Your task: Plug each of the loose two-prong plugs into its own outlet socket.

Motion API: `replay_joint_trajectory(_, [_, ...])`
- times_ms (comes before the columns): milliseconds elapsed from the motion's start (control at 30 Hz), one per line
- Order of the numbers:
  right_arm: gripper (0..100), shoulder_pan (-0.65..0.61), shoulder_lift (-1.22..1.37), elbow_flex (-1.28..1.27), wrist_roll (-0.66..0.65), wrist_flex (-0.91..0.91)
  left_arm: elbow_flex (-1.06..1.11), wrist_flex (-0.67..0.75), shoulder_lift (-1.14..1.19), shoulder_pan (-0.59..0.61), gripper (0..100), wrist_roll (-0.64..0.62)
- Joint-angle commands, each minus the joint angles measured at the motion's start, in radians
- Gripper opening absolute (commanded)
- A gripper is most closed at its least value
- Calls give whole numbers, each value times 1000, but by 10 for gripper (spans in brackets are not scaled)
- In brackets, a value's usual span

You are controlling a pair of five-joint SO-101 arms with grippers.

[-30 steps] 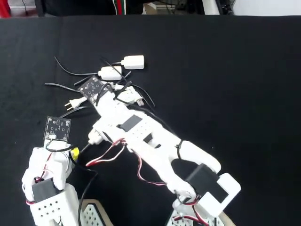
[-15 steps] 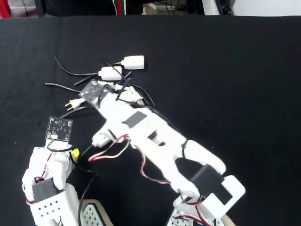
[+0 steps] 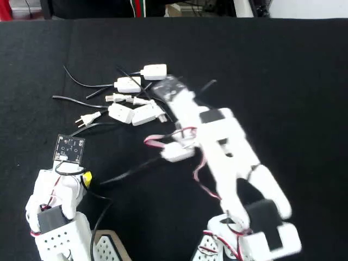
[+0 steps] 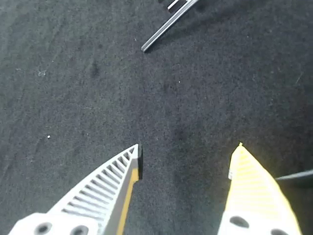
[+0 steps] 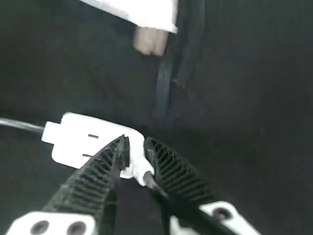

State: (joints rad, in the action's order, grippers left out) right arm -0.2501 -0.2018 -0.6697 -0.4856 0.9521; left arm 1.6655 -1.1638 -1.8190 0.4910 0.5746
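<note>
White socket lies crosswise to the right hand pinching its end.

No word, number or sign can be read anywhere. The white outlet socket, held in the right hand, carries two short dark dashes on its flat face, not letters.

Four white outlet sockets are lying clustered upper left of centre; two white plugs are lying between them, a third plug lower left.
</note>
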Motion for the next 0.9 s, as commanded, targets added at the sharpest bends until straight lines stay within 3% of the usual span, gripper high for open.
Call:
replay_joint_trajectory(0, [11,127,-93,-4,-83,75,-8,5,-8,4,293,2])
replay_joint_trajectory(133, [11,315,-116,-74,-210,37,-8,5,-8,4,293,2])
replay_joint_trajectory(433, [11,773,-97,-122,-468,-344,-8,3,-8,4,293,2])
replay_joint_trajectory(667, [12,967,130,-8,-509,-597,-8,2,-8,1,293,2])
replay_joint_trajectory(867, [15,1062,410,249,-503,-582,-8,-5,-6,-53,293,2])
